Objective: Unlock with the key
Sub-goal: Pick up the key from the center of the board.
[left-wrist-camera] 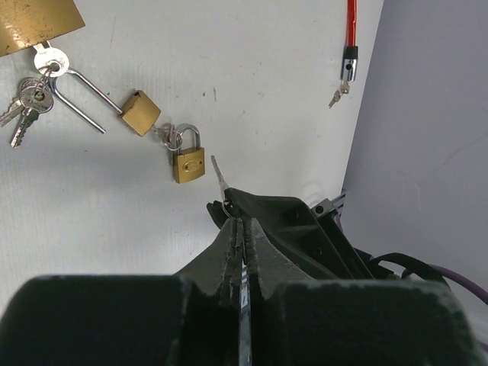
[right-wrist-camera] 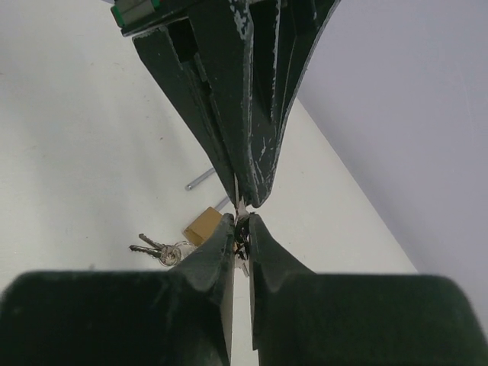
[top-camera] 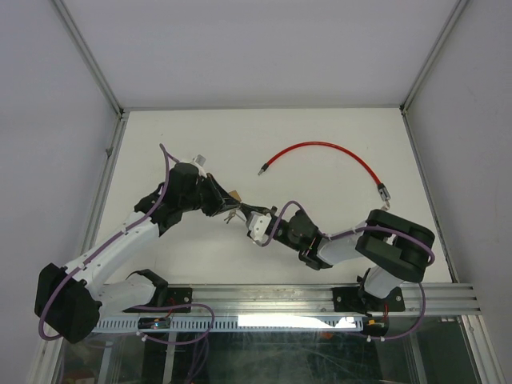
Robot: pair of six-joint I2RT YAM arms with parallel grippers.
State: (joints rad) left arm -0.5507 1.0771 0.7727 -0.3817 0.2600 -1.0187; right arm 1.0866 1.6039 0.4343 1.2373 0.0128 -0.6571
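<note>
My left claw (left-wrist-camera: 241,227) is pinched shut on the key (left-wrist-camera: 219,174), blade poking out above the table (left-wrist-camera: 290,91). My right claw (right-wrist-camera: 242,229), narrowed tip-to-tip against it, seems to nip the same key. I judge this a regrasp; next, the blade must line up with the small padlock (left-wrist-camera: 188,162) just beyond.

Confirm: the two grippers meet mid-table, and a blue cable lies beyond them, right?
Not quite: the cable is red, not blue, as the top external view shows. The left gripper and right gripper do meet mid-table.
</note>
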